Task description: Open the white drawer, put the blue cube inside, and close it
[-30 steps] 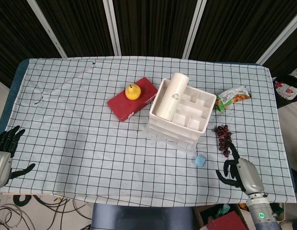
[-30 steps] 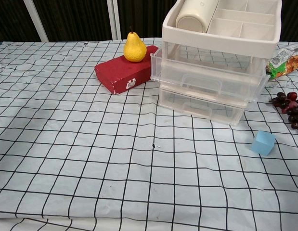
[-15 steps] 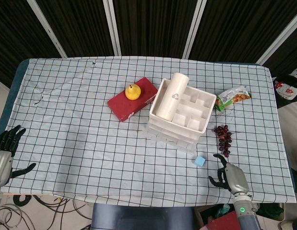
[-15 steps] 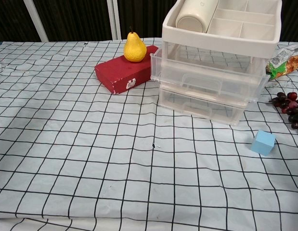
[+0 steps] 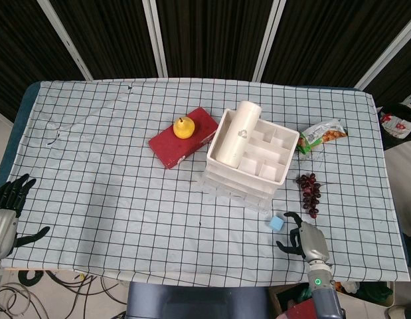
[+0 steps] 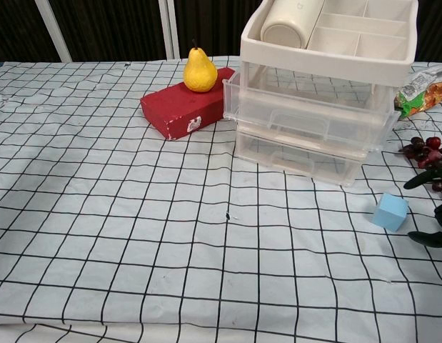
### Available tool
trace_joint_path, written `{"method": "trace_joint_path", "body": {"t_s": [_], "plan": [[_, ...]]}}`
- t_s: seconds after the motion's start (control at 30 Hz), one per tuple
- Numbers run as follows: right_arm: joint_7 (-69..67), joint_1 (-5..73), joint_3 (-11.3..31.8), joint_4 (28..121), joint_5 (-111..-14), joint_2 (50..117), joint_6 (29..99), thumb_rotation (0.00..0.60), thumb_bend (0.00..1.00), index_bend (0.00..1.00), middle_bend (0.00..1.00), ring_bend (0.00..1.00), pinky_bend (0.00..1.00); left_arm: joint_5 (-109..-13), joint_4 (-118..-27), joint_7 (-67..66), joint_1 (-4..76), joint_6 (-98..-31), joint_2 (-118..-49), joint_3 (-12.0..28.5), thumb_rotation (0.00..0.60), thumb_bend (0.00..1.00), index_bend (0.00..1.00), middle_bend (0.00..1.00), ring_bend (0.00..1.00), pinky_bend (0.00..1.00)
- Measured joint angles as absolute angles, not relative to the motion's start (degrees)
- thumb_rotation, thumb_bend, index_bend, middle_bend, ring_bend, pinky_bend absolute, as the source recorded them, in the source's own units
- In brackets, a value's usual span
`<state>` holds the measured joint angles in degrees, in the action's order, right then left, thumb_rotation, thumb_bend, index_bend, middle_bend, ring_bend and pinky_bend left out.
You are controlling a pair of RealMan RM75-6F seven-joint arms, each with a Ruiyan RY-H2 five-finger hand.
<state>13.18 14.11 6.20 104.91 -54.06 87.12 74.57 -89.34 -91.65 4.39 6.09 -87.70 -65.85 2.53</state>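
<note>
Blue cube (image 5: 277, 222) (image 6: 390, 211) on the checked cloth (image 5: 125, 199) (image 6: 135, 236), just in front of the drawer unit (image 5: 248, 174) (image 6: 310, 121), off its right front corner; it touches nothing. The upper drawer is pulled out. The unit's white top tray (image 5: 278, 149) (image 6: 363, 43) holds a white cylinder (image 5: 236, 133) (image 6: 290, 21) lying on its side. Right hand (image 5: 301, 240) (image 6: 436, 214) lies just right of the cube, fingers (image 5: 285, 236) spread and empty, tips near but not touching it. Left hand (image 5: 7, 209) is held above the table's near left edge, well apart from the cube, fingers apart and holding nothing. Grapes (image 5: 309, 193) (image 6: 429, 158) lie right of the unit, a snack bag (image 5: 323, 135) (image 6: 423, 89) behind them. A pear (image 5: 184, 127) (image 6: 199, 71) stands on a red box (image 5: 182, 138) (image 6: 181, 106) left of the unit.
</note>
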Motion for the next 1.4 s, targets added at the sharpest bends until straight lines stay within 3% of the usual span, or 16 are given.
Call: {"method": "trace_joint_path", "body": {"t_s": [0.27, 0.57, 0.77, 1.0, 1.4], "plan": [[14.6, 15.4, 9.3, 101.7, -50.6, 90.4, 74.3, 0.600, 0.18, 0.28, 0.84, 0.87, 0.78, -89.2, -91.7, 4.6, 6.1, -87.7, -65.7, 2.6, 0.600, 0.05, 0.00, 0.00, 0.00, 0.00], [15.4, 16.0, 10.6, 99.7, -48.2, 92.4, 73.9, 0.600, 0.22, 0.39, 0.84, 0.88, 0.78, -89.0, -91.8, 4.6, 6.1, -87.6, -65.7, 2.7, 0.600, 0.05, 0.00, 0.00, 0.00, 0.00], [15.4, 16.3, 11.4, 97.9, -47.3, 93.9, 73.9, 0.600, 0.22, 0.41, 0.84, 0.88, 0.78, -88.9, -91.9, 4.7, 6.1, -87.6, -65.7, 2.7, 0.600, 0.05, 0.00, 0.00, 0.00, 0.00], [15.1, 16.4, 12.1, 96.9, -46.7, 95.1, 73.8, 0.600, 0.39, 0.59, 0.85, 0.88, 0.78, -88.7, -91.9, 4.8, 6.1, -87.5, -65.6, 2.7, 0.600, 0.05, 0.00, 0.00, 0.00, 0.00], [12.7, 14.8, 10.5, 103.5, -51.0, 91.2, 73.9, 0.600, 0.45, 0.62, 0.85, 0.88, 0.78, -88.5, -92.0, 4.9, 6.1, -87.5, -65.6, 2.9, 0.600, 0.05, 0.00, 0.00, 0.00, 0.00]]}}
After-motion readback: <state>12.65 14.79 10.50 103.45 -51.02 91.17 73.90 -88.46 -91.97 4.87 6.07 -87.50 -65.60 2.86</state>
